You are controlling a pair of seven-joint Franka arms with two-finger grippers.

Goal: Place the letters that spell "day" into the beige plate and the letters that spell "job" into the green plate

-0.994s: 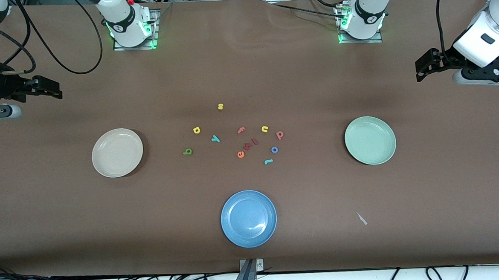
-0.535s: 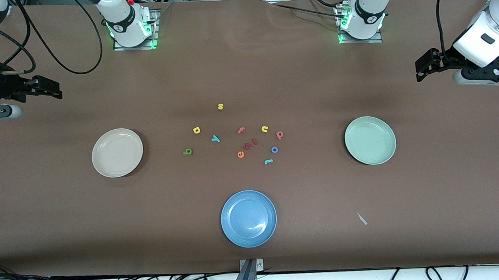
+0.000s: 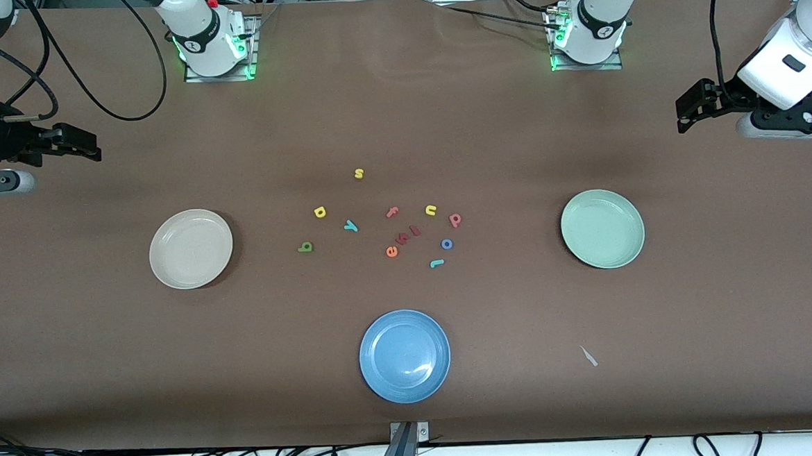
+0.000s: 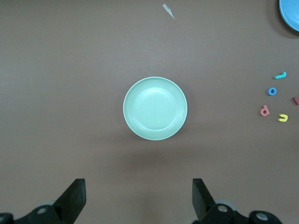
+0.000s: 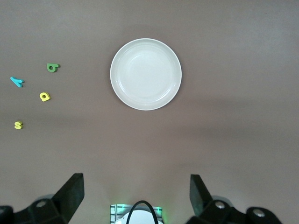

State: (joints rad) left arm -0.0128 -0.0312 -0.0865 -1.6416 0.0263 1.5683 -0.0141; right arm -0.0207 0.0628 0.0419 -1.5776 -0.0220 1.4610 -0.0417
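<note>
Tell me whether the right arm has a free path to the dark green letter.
Probably yes. The dark green letter lies alone on bare table beside the beige plate, and the right gripper hangs open.

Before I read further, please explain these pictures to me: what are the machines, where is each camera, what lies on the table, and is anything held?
Two robot arms stand at a brown table. One picture looks down from a high camera facing them; the other two come from cameras on the arms' wrists. The left gripper hangs open above the green plate; the right gripper hangs open above the beige plate. Both hold nothing. Small foam letters lie loose between those plates. A blue plate sits nearer the front camera. All three plates are empty.
</note>
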